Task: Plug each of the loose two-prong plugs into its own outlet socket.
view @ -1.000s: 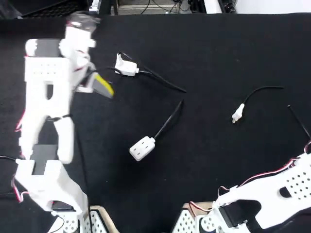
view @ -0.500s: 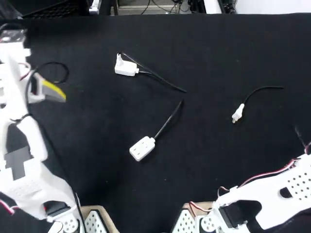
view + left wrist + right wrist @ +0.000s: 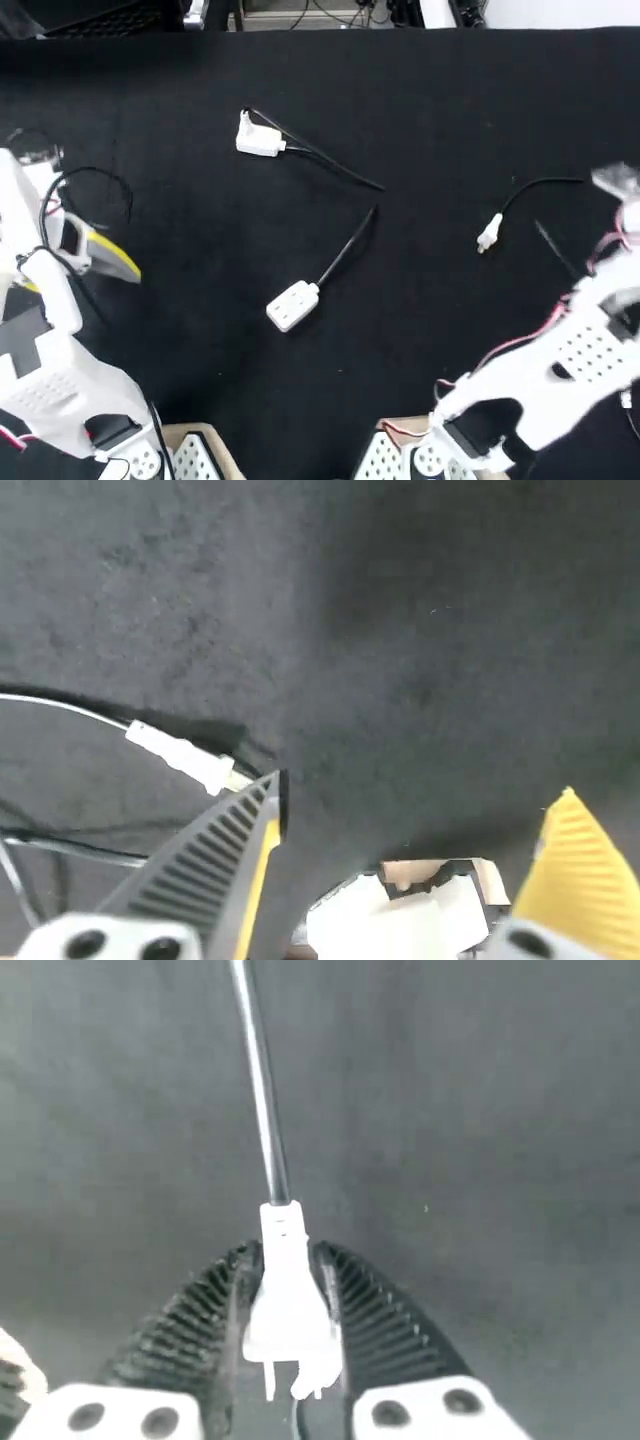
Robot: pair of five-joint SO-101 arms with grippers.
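While the left arm has swung away from the upper-left outlet socket (image 3: 258, 143) to the frame's left edge, the left gripper (image 3: 420, 790) now gapes wide with nothing in it. The right arm has risen from the lower right corner up the right edge. The right gripper (image 3: 287, 1260) is clamped on a two-prong plug (image 3: 290, 1310), whose cord (image 3: 258, 1090) trails away. That suggests a carry toward the free socket (image 3: 292, 305) at centre. Another loose plug (image 3: 489, 233) lies right of centre. Whether the upper-left socket already holds a plug is hard to make out.
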